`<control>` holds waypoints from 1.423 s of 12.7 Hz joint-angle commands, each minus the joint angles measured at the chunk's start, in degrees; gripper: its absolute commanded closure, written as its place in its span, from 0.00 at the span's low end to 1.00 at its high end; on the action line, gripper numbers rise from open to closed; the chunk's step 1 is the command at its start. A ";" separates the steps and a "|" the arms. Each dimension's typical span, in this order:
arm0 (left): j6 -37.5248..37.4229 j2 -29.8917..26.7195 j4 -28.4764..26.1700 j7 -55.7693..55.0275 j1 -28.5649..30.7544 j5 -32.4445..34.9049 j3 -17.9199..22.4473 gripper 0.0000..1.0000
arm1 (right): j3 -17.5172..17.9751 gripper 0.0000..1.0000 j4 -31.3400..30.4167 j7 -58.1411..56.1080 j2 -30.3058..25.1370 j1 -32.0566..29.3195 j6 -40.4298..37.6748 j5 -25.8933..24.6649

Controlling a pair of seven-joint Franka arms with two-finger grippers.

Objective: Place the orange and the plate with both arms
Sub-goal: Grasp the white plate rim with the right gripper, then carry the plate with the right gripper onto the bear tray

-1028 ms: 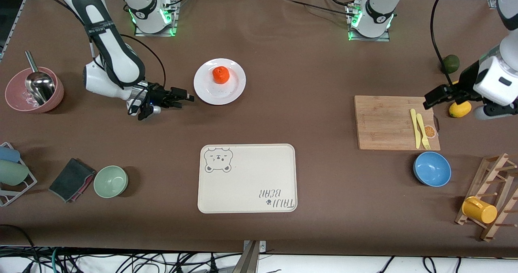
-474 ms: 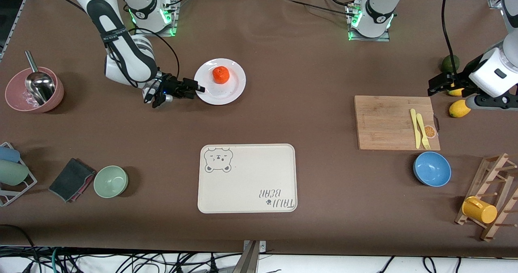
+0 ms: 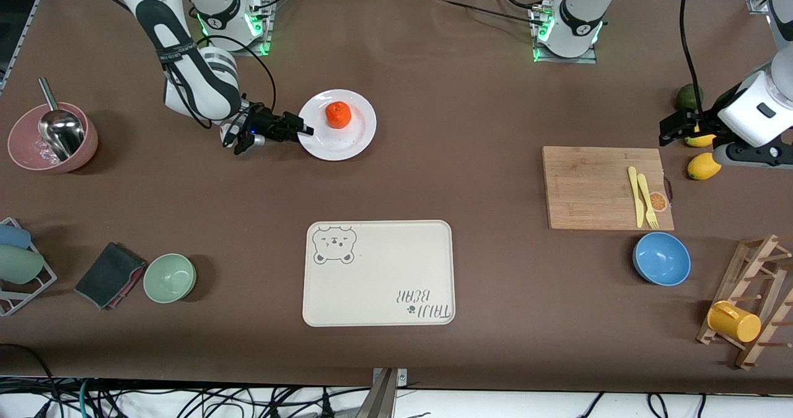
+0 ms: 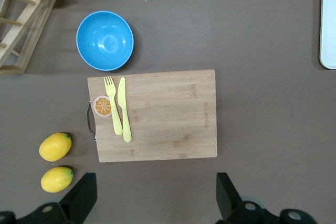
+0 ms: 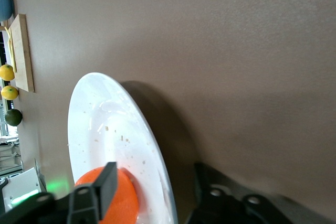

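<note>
We judge the plate-grasp step in hand: right end effector [image 3: 303, 129], fingers apart, straddles the white plate [image 3: 356, 136] rim beside the orange [image 3: 338, 114] and must next close, while the left end effector [image 3: 672, 127] waits wide apart over the lemons [image 3: 703, 166].

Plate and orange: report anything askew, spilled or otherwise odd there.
Nothing spilled or damaged. The orange sits upright on the plate, which lies flat on the table; only tiny specks mark it. The right gripper, fingers open, straddles the plate's rim at the right arm's end. The left gripper, open, waits above the lemons.
</note>
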 commanded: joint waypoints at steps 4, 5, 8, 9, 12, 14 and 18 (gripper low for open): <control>-0.93 0.37 1.96 1.32 0.02 1.32 0.24 0.00 | 0.85 0.72 -3.75 -7.91 -2.71 -0.33 0.50 5.11; -1.28 0.45 1.88 1.32 0.02 1.32 0.24 0.00 | 0.85 0.75 -4.19 -9.76 -2.53 -0.42 0.50 6.44; -1.37 0.54 1.96 1.32 0.02 1.05 0.24 0.00 | 0.76 0.90 -4.46 -11.19 -2.35 -0.42 0.50 6.89; -1.46 0.54 1.88 1.41 -0.07 1.05 0.24 0.00 | 0.76 0.96 -4.46 -11.45 -2.27 -0.42 0.50 6.89; -1.46 0.63 1.88 1.41 -0.07 1.05 0.24 0.00 | 0.76 1.00 -4.37 -11.89 -2.09 -0.50 0.50 6.89; -1.46 0.72 1.88 1.41 -0.16 1.05 0.24 0.00 | 0.76 1.00 -4.11 -11.89 -2.18 -0.50 0.50 6.89; -1.46 0.72 1.88 1.41 -0.25 1.05 0.24 0.00 | 0.50 1.00 0.96 -5.60 -2.09 -0.77 0.33 8.74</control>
